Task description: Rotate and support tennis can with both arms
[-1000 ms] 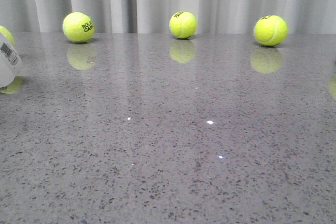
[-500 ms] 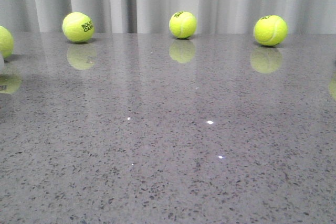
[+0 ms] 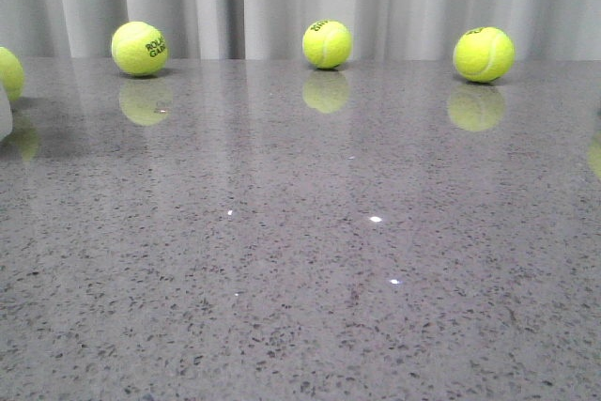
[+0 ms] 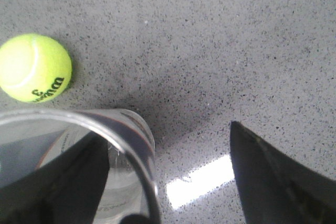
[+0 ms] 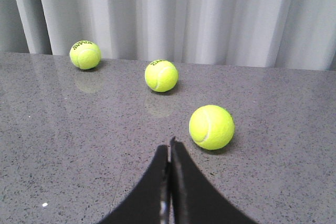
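Observation:
The tennis can (image 4: 134, 132) shows in the left wrist view as a clear tube with a metal rim and a dark, orange-edged band. My left gripper (image 4: 165, 129) is part open. One dark finger (image 4: 63, 182) shows through the can's clear wall, and the other finger (image 4: 273, 177) stands well apart from the can. In the front view only a white sliver of the tennis can (image 3: 3, 112) shows at the left edge, and neither arm appears there. My right gripper (image 5: 169, 144) is shut with nothing in it, well above the table, close to a tennis ball (image 5: 211, 127).
Three tennis balls (image 3: 139, 48) (image 3: 328, 44) (image 3: 484, 53) stand along the far edge before a grey curtain, and part of another (image 3: 7, 72) shows at the left edge. A ball (image 4: 34, 67) lies near the can. Two more balls (image 5: 161, 75) (image 5: 85, 54) lie beyond the right gripper.
In the front view the can's white barcoded end has slid left, almost out of frame, uncovering more of the ball behind it.

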Available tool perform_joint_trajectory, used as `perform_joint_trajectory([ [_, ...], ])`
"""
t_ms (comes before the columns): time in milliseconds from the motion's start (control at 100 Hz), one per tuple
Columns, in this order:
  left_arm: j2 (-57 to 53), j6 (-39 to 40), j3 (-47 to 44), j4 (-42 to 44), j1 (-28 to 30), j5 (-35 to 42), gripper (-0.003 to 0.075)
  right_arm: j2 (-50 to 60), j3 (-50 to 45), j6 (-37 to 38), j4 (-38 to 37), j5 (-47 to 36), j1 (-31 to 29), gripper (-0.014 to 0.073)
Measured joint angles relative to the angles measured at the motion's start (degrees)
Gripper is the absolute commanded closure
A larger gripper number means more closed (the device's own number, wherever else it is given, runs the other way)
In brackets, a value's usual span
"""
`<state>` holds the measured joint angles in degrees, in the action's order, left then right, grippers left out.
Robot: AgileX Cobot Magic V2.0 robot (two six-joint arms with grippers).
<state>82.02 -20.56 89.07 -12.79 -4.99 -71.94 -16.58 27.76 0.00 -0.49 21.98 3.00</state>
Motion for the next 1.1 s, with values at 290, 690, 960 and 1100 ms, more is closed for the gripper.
perform_joint_trajectory([
  [290, 0.0, 0.0, 1.97, 0.0, 0.0, 0.0, 0.0248, 0.0, 0.0, 0.0, 0.0, 0.0, 0.0, 0.0662],
  [690, -1.61, 0.0, 2.16, 0.0, 0.0, -0.11, 0.0248, 0.0, 0.0, 0.0, 0.0, 0.0, 0.0, 0.0662],
  [960, -6.75, 0.15, 3.04, 0.0, 0.0, 1.42, 0.0248, 0.0, 0.0, 0.0, 0.0, 0.0, 0.0, 0.0662],
  [1100, -10.24, 0.94, 2.91, 0.0, 0.0, 1.95, 0.0248, 0.0, 0.0, 0.0, 0.0, 0.0, 0.0, 0.0662],
])
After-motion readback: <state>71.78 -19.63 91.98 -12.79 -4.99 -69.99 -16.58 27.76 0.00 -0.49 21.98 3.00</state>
